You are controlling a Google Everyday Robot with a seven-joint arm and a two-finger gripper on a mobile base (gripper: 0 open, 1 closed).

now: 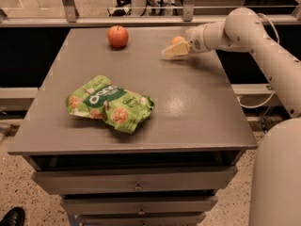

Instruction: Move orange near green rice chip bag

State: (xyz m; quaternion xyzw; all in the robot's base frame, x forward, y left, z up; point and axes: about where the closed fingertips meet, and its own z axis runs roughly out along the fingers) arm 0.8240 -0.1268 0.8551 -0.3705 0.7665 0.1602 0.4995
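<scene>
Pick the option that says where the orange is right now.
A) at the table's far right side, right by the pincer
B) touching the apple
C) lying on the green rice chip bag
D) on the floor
A: the orange peeks out just behind the pincer toward the far right of the table, well apart from the apple and the green rice chip bag.
</scene>
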